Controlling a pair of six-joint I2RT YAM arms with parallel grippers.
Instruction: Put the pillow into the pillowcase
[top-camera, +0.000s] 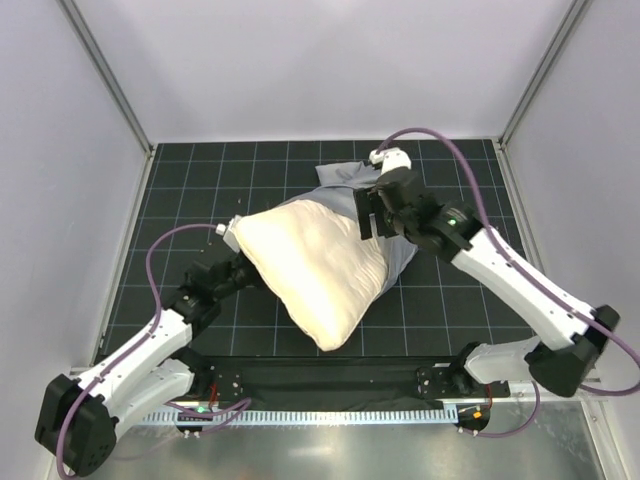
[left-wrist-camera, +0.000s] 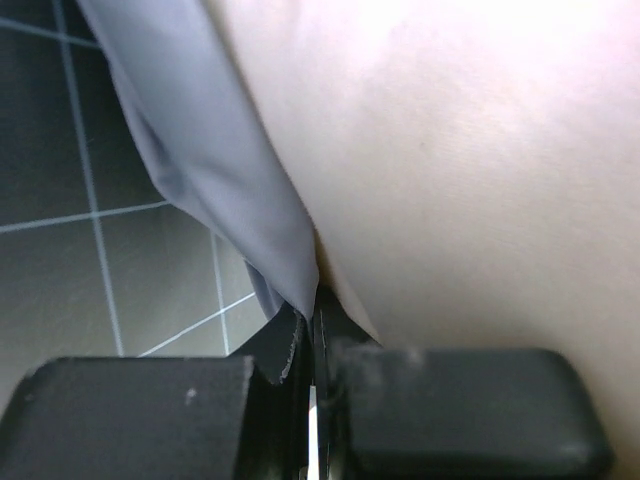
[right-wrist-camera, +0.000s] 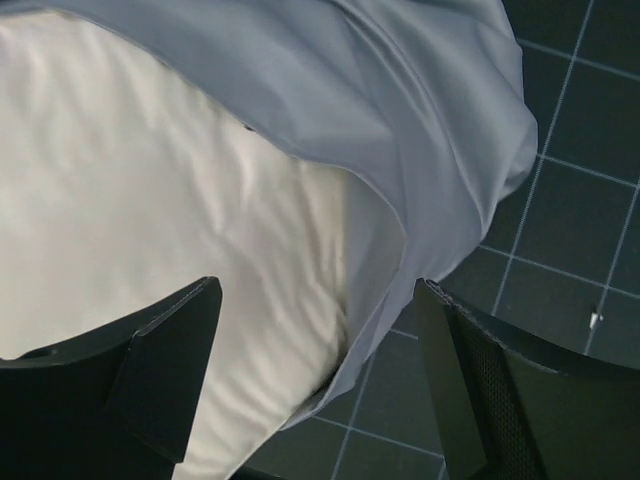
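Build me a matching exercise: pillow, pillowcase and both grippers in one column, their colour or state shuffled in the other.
1. pillow
2. pillowcase
3. left gripper
4. right gripper

A. open, fingers spread apart
B. cream, mostly uncovered
C. shut on the pillowcase edge
D. blue-grey, wrapped over the pillow's far end

Pairs: 1-B, 2-D, 3-C, 4-A

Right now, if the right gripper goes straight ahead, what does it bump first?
Probably the pillow, beside the pillowcase edge draped over it. The open right gripper points there, though depth is hard to judge.
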